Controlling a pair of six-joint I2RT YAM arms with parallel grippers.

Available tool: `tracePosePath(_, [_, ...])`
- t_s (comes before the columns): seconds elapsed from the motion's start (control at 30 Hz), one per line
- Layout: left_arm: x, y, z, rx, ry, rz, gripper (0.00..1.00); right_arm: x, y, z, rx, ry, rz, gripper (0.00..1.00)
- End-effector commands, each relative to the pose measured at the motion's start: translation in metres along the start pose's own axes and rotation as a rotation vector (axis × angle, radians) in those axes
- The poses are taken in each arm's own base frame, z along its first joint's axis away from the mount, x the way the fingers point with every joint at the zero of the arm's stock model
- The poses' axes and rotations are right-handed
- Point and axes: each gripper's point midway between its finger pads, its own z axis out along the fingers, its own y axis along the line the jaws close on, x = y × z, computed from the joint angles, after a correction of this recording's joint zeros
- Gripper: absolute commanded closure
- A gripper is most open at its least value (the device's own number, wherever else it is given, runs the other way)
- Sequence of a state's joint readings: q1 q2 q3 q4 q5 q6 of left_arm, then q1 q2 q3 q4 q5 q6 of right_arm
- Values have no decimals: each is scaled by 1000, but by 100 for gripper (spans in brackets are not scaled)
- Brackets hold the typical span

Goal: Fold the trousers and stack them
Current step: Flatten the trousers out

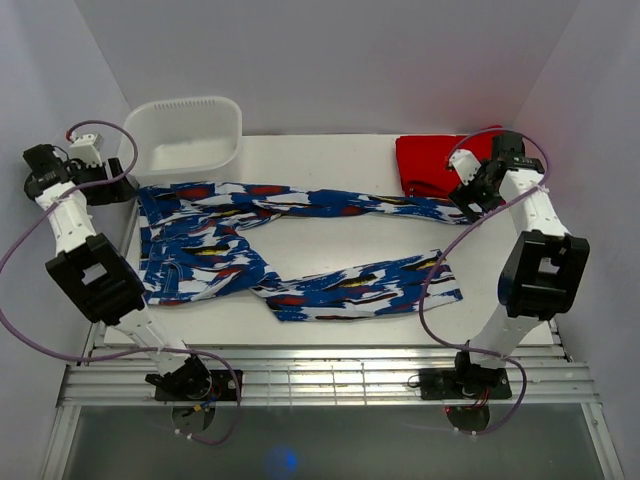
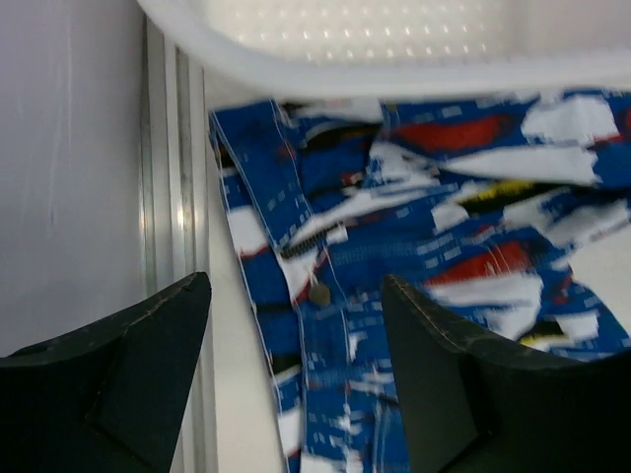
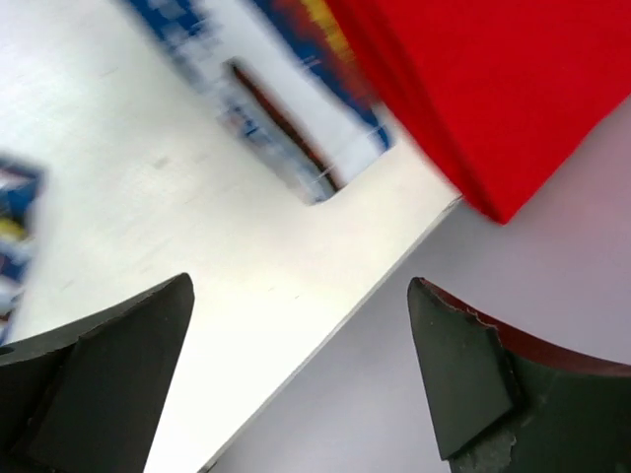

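With left gripper (image 2: 296,296) and right gripper (image 3: 301,296) both gaping empty, we risk regrasping the red garment (image 3: 493,89) beside the trousers (image 1: 290,250).

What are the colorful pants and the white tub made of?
The trousers look like soft printed cloth, matte: they lie limp and wrinkled. The tub is probably hard plastic: smooth, slightly glossy, with rows of small holes.
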State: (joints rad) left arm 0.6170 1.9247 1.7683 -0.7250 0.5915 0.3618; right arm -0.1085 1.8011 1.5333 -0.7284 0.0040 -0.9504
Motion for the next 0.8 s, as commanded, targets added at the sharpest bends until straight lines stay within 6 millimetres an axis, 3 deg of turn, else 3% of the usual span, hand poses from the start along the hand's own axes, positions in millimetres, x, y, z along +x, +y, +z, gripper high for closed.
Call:
tracePosePath(0.0, [14, -43, -66, 39, 28, 84, 20, 5, 74, -26, -247, -44, -2, 4])
tracePosePath(0.07, [63, -71, -67, 150, 124, 59, 21, 5, 108, -29, -373, -45, 4, 0])
tracePosePath(0.17, [110, -102, -79, 264, 213, 114, 21, 25, 155, -37, -544, -11, 3, 5])
tracePosePath(0.2, [141, -108, -79, 290, 284, 91, 21, 31, 158, -34, -539, -3, -7, 5])
tracePosePath(0.23, [154, -109, -80, 289, 316, 105, 21, 46, 172, -32, -548, 29, -10, 5])
tracePosePath(0.27, [182, -108, -82, 298, 373, 108, 22, 53, 164, -23, -483, 50, -26, 4])
tracePosePath(0.33, [203, -109, -84, 303, 414, 114, 22, 66, 166, -18, -440, 89, -22, 2])
tracePosePath(0.4, [220, -108, -86, 281, 436, 115, 22, 81, 174, -13, -432, 139, 12, 4])
tracePosePath(0.53, [226, -102, -86, 222, 442, 103, 21, 76, 164, 6, -359, 136, 95, 8])
tracePosePath(0.77, [216, -85, -86, 167, 440, 23, 21, 25, 138, 19, -382, 12, 188, 8])
